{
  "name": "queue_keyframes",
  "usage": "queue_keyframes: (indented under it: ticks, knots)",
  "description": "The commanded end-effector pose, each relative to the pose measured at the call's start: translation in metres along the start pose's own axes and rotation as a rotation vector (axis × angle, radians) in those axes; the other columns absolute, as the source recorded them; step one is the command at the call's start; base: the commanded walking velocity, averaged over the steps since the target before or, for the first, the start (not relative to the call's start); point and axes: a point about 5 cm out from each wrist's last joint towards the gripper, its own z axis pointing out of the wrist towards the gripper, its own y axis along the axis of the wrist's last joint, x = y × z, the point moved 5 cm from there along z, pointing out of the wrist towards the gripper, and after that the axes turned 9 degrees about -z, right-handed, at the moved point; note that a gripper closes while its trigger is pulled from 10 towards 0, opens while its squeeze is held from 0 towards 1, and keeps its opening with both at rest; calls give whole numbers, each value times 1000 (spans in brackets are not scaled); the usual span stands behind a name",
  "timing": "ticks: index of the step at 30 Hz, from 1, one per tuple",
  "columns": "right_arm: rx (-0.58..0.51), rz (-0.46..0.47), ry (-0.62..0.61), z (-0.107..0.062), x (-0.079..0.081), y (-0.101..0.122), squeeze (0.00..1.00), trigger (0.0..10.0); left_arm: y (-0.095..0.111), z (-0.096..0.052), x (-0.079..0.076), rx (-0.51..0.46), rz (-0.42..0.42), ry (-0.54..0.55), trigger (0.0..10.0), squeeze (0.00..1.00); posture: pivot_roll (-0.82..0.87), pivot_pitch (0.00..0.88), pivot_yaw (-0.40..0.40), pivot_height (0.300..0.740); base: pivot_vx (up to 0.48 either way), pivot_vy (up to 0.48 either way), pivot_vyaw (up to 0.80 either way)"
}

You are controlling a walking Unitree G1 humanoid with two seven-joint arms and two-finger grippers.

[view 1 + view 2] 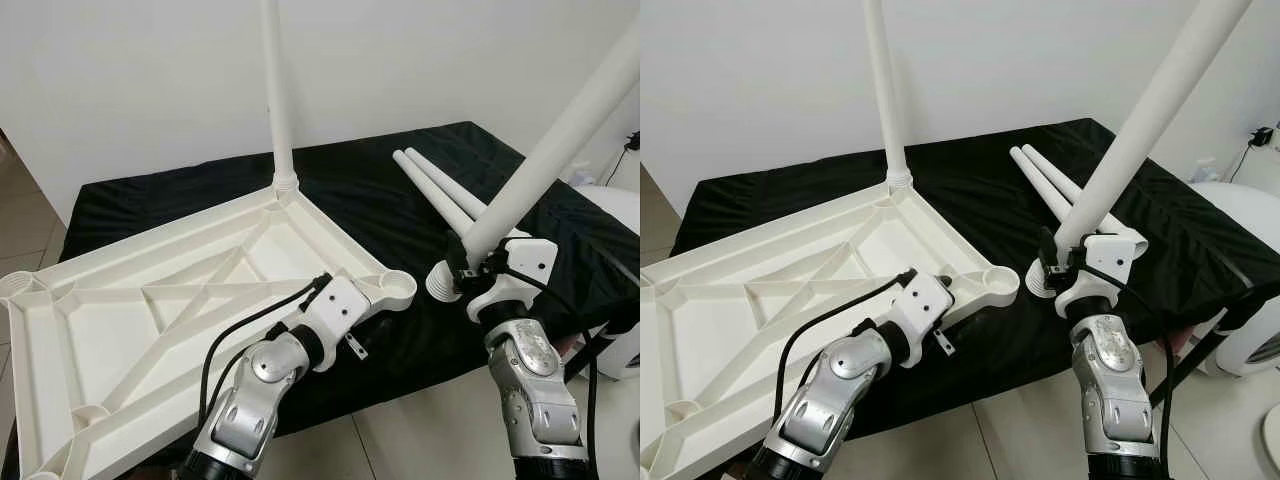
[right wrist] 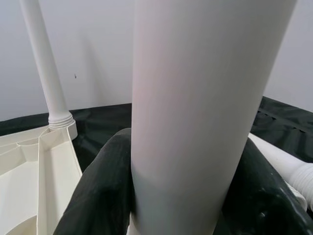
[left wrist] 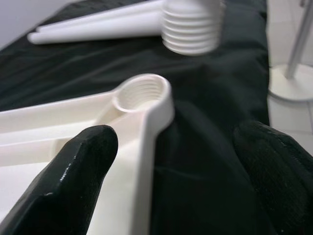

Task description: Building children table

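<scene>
The white tabletop (image 1: 150, 310) lies upside down on a black cloth. One white leg (image 1: 278, 100) stands screwed into its far corner. Its near right corner has an empty threaded socket (image 3: 139, 93). My right gripper (image 2: 181, 196) is shut on a second leg (image 1: 560, 140), held tilted with its ribbed end (image 1: 440, 282) just right of that socket and a little above the cloth. My left gripper (image 3: 166, 181) is open, its fingers (image 3: 78, 171) on either side of the tabletop's rim near the socket. Two more legs (image 1: 440, 190) lie side by side on the cloth.
The black cloth (image 1: 400, 210) covers a low surface against a white wall. A white round appliance (image 1: 620, 230) stands on the right with black cables beside it. A white stand base (image 3: 293, 83) rests on the tiled floor (image 1: 420, 440).
</scene>
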Motion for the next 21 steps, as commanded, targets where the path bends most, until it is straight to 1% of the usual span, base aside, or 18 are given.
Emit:
queue_keyframes:
  ticks: [1,2,7,9,13,17,21]
  knots:
    - [-1,-5,-8,-1,-2,-1,0,10000,-3,0,-4,19,-8,-23,10000,0,-120,29,81,740,0,0,0]
    - [-2,-7,-9,-1,-2,-1,0,10000,-5,1,-6,34,-7,-40,10000,0,-123,28,83,740,0,0,0]
    - [-4,-13,-12,-2,-3,0,0,10000,-10,6,-8,74,-5,-47,10000,0,-129,25,85,740,0,0,0]
    - [-3,-14,-12,-3,-3,-1,0,10000,-12,8,-6,93,-6,-35,10000,0,-132,25,86,740,0,0,0]
    - [-5,-18,-9,-3,-3,0,0,10000,-19,16,5,149,-9,24,10000,0,-135,24,85,740,0,0,0]
    - [-6,-19,-9,-2,-3,0,0,10000,-18,17,6,152,-9,29,10000,0,-135,23,84,740,0,0,0]
    - [-8,-21,-7,-2,-2,1,0,10000,-17,23,11,173,-5,57,10000,0,-135,24,84,740,0,0,0]
